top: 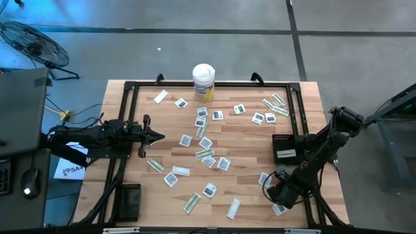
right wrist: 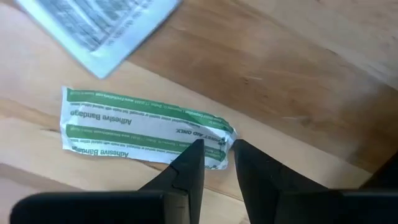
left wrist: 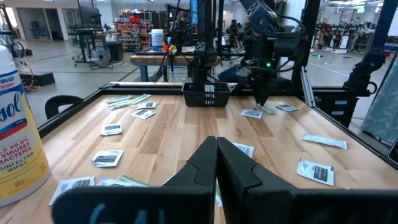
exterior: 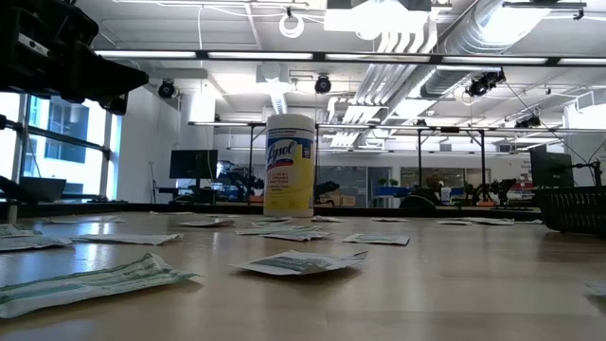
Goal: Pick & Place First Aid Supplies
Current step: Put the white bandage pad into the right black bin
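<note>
Several first aid supplies, square white sachets and narrow oblong wrappers, lie flat and scattered over the wooden table. My right gripper points down near the table's near right corner and is open by a narrow gap. Its fingertips stand over one end of a green-and-white adhesive bandage wrapper. That wrapper lies flat on the wood. My left gripper waits level above the table's left side, shut with nothing in it. My right gripper comes from above, pointing down, at the wrapper's crumpled end. One finger overlaps that end and the other stands just past it. I cannot tell whether they touch the wrapper, which lies flat on the table.
A tall white canister with a yellow label stands at the far edge. A black basket sits on the right side, just beyond my right arm. Another white packet lies close to the bandage wrapper. A black frame rims the table.
</note>
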Motion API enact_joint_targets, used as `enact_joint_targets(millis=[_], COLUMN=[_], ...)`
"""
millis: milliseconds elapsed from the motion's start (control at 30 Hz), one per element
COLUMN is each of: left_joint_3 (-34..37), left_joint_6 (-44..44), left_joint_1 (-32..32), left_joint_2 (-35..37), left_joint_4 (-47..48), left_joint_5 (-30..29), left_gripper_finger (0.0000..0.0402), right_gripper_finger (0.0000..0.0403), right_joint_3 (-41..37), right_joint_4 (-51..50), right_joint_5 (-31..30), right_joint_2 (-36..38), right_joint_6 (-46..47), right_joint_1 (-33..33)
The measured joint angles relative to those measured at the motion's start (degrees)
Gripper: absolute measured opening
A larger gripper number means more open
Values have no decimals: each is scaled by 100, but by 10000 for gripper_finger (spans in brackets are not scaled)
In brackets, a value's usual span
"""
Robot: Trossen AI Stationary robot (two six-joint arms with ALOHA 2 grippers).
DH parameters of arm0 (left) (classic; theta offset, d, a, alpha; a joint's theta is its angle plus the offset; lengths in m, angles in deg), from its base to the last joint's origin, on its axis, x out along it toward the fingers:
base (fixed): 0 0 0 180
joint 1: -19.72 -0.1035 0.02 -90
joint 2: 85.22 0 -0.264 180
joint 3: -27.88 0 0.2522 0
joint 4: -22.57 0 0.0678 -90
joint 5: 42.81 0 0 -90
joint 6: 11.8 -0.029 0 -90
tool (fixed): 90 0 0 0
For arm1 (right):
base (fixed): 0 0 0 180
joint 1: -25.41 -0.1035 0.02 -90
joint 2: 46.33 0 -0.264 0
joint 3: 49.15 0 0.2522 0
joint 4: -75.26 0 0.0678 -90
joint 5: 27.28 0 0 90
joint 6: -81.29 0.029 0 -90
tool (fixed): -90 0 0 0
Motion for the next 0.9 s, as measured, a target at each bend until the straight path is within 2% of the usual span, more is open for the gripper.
enact_joint_targets(millis=[200, 467, 667, 900], left_joint_3=[-1, 0, -1, -1], left_joint_6=[-1, -1, 0, 0], left_joint_1=[1, 0, 1, 0], left_joint_2=[-1, -1, -2, -1], left_joint_4=[0, 0, 0, 0], left_joint_5=[0, 0, -1, -2], left_gripper_finger=[1, 1, 1, 1], right_gripper_finger=[69, 5, 7, 2], right_joint_3=[-2, -2, 93, 676], right_joint_4=[43, 66, -77, -725], right_joint_5=[4, -30, -59, -306], right_joint_2=[0, 0, -14, -15], right_joint_6=[0, -7, -11, -287], right_joint_1=[2, 4, 5, 9])
